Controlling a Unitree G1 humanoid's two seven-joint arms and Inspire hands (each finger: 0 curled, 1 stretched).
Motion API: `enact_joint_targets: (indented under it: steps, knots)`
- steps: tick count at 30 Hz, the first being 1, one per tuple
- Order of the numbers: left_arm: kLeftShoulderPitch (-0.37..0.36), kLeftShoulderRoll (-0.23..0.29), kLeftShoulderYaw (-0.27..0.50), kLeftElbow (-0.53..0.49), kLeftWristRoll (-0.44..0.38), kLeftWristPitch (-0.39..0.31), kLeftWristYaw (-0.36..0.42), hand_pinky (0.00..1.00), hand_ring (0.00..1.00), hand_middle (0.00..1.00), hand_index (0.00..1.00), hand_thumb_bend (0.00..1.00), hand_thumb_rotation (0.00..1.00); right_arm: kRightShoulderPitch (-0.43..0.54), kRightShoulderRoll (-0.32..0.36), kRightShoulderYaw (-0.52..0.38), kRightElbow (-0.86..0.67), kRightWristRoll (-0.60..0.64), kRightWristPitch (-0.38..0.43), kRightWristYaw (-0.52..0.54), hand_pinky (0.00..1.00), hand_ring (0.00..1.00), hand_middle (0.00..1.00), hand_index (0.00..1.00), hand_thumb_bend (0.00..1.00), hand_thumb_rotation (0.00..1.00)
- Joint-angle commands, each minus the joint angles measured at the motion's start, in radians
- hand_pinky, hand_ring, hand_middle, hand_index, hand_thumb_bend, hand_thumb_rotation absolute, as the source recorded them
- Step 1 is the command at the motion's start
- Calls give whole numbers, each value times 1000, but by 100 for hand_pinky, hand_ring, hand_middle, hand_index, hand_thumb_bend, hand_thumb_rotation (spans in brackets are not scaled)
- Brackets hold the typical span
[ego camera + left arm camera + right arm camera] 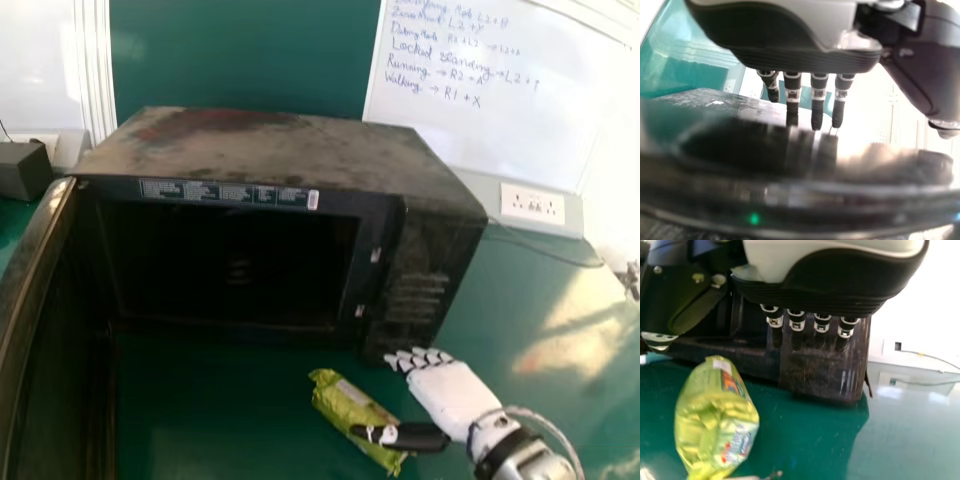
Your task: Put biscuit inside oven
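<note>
My right hand (452,396) is over the table in front of the oven's right corner, fingers straight, its thumb above the green biscuit packet (343,402). In the right wrist view, the right hand (796,322) has straight fingers, with the biscuit packet (715,415) lying on the table beside it, not grasped. The black oven (280,160) stands with its door (40,300) swung wide at the left; its dark cavity (230,262) faces me. In the left wrist view, my left hand (816,100) has straight fingers beyond a blurred dark edge.
The green table (240,420) extends in front of the oven and to its right. A socket box (532,205) with a cable stands at the back right. A dark box (24,170) sits at the back left, and a whiteboard (470,110) is behind.
</note>
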Motion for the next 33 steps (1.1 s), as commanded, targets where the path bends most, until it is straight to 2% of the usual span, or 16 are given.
enact_joint_targets:
  steps: [1,6,13,24,29,33]
  knots:
    - [23,8,0,-23,0,1,2,72,80,88,87,100,85,-14,2,20,19,-16,5,-19,100,100,100,100,100,96]
    - [18,5,4,-24,12,-17,0,73,80,88,88,100,86,-29,10,54,45,-47,23,-28,100,100,100,100,100,95]
    - [-12,-34,13,20,152,-155,19,75,81,88,88,100,83,-26,19,80,54,-72,45,-45,100,100,100,100,100,100]
    - [-36,-33,-1,83,283,-309,93,80,82,89,89,100,82,-1,29,105,45,-103,74,-59,100,100,100,100,100,98]
    - [-39,-19,-1,106,331,-351,129,79,82,89,89,100,82,5,33,114,45,-114,79,-67,100,100,100,100,100,94]
    - [-22,-5,-12,102,350,-347,156,79,82,89,89,99,81,5,39,124,52,-118,85,-71,100,100,100,100,100,89]
